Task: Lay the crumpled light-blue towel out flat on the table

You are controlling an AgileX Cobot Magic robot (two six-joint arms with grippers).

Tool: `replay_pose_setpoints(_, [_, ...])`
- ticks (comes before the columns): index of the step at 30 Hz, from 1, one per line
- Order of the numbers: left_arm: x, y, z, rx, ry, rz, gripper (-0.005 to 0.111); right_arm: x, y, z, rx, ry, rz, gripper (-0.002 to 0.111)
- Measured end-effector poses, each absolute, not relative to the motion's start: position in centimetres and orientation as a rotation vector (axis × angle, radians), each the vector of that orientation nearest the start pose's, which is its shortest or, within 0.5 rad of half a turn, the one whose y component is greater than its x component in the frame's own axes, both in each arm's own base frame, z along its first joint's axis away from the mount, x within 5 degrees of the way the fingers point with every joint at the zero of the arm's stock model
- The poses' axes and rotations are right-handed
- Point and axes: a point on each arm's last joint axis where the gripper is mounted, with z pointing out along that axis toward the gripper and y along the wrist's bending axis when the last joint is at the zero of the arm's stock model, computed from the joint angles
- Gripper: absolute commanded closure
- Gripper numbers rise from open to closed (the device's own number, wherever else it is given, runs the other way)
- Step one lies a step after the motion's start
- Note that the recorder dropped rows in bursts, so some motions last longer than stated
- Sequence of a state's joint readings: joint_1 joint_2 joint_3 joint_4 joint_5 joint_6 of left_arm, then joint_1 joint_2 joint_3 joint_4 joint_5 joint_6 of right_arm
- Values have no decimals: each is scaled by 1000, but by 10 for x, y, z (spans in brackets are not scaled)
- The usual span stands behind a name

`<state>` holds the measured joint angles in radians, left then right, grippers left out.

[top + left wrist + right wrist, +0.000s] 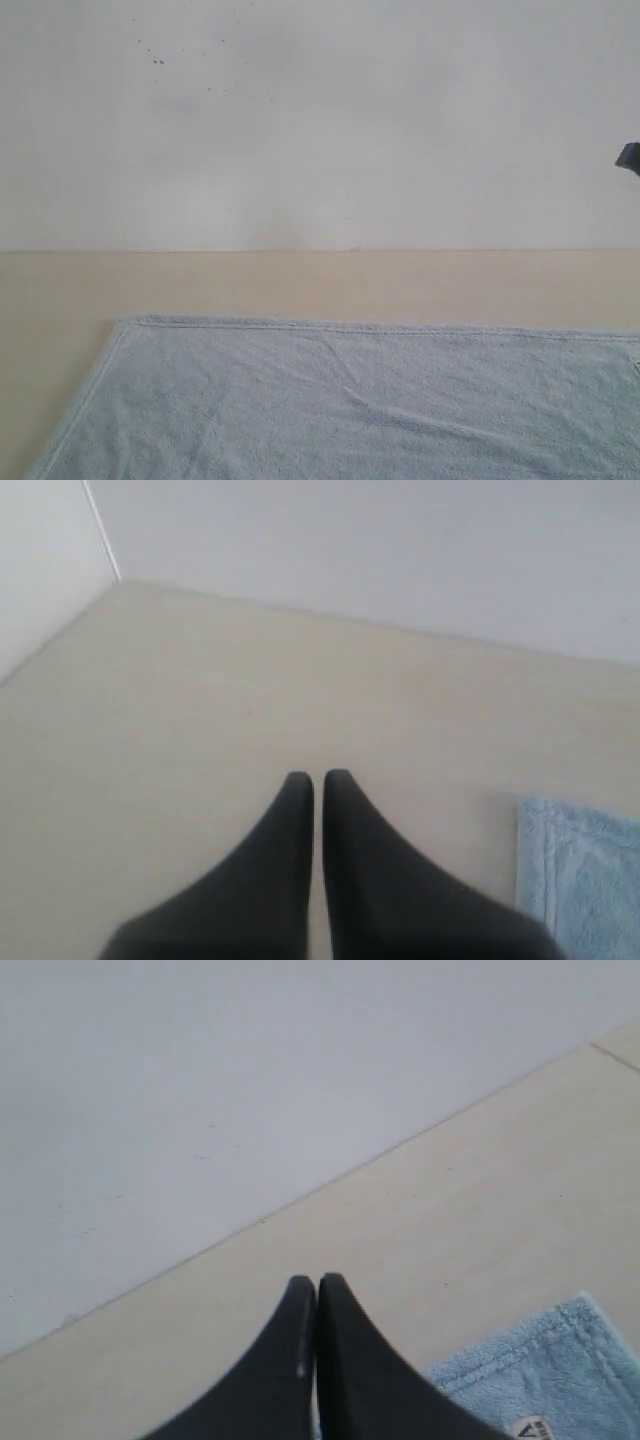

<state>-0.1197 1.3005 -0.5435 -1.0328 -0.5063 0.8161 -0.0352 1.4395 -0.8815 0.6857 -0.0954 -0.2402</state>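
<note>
The light-blue towel (340, 400) lies spread flat across the near part of the beige table (300, 280), its far hem straight and its left corner squared. In the left wrist view my left gripper (318, 778) is shut with nothing in it, above bare table, and a towel corner (580, 880) shows beside it. In the right wrist view my right gripper (317, 1282) is shut and empty too, with a towel corner (530, 1370) and its white tag (530, 1427) just beside the fingers. In the exterior view only a dark piece of the right arm (629, 156) shows at the right edge.
A white wall (320, 120) rises along the table's far edge. A strip of bare tabletop runs between the towel's far hem and the wall, and more lies left of the towel.
</note>
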Motion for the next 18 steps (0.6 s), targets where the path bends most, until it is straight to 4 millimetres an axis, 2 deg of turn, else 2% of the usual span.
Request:
replay_pose_setpoints(4, [204,12,266,-325,1736,168,103,258,-15,301,421,1808,160,109])
replay_pose_setpoints(9, [135,18,295,-338,1468,58,103,181,-6,314,331,1580,157,109])
replay_pose_setpoints(13, [93,17,295,-250,1358,35,103,137,14,318,105,1498,223,109])
replay_pose_setpoints(18, [58,14,288,-107,1256,61,103,98,25,327,-144,1418,231,109])
